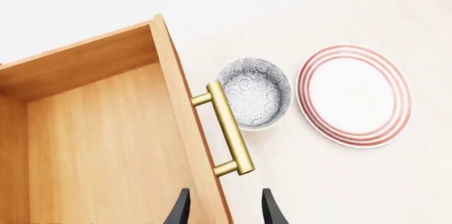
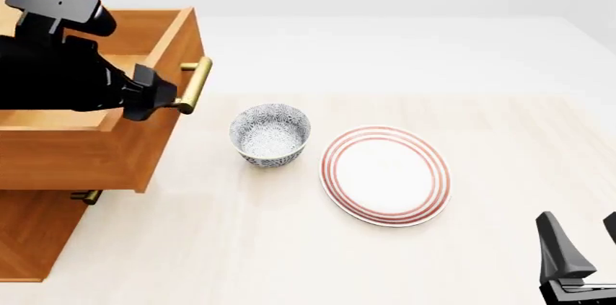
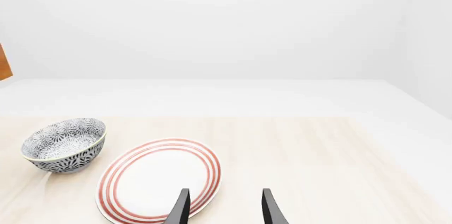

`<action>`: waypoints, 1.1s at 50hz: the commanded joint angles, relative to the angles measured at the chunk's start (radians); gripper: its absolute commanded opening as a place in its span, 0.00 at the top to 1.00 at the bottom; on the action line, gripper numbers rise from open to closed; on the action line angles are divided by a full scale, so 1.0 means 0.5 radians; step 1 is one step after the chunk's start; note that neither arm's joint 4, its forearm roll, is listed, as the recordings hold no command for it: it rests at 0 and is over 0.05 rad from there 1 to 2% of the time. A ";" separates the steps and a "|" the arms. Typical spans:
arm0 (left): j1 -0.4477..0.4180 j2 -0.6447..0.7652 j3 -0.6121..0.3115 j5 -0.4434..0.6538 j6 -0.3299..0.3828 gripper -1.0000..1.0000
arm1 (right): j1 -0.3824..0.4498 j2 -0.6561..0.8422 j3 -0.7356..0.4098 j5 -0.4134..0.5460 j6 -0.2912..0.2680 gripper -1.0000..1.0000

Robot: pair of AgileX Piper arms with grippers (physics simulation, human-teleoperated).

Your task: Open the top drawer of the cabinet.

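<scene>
Nearest the camera, the right gripper (image 2: 582, 247) is sitting low at the right edge of the desk (image 2: 288, 247), its jaws standing apart and holding nothing, well away from the cabinet.

Next out, one red-ringed plate (image 2: 385, 175) is lying flat on the desk, and just beside it one patterned bowl (image 2: 270, 134) is standing upright; the two are near each other but not touching.

Farther left, the single cabinet (image 2: 39, 233) is standing at the desk's left side, and its top drawer (image 2: 86, 146) is jutting well out over the desk, its inside showing bare. One gold handle (image 1: 229, 127) is showing on that drawer front, and a second handle (image 2: 86, 196) is peeking from beneath it; a third is not visible.

The left gripper (image 1: 224, 208) is hovering at the drawer front, its jaws parted with one on either side of the board, the handle lying ahead of them and not gripped.

Judging by how far the drawer is standing out, the pull looks essentially done. The next move probably calls for backing the left arm clear without nudging the drawer shut or knocking the bowl.
</scene>
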 commanded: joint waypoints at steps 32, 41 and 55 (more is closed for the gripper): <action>0.076 -0.252 -0.101 0.134 0.063 0.00 | 0.000 0.000 0.000 0.000 0.000 0.00; 0.115 -0.356 -0.110 0.158 0.066 0.00 | 0.000 0.000 0.000 0.000 0.000 0.00; 0.227 -0.559 -0.122 0.211 0.063 0.00 | -0.001 0.004 0.000 -0.004 0.000 0.00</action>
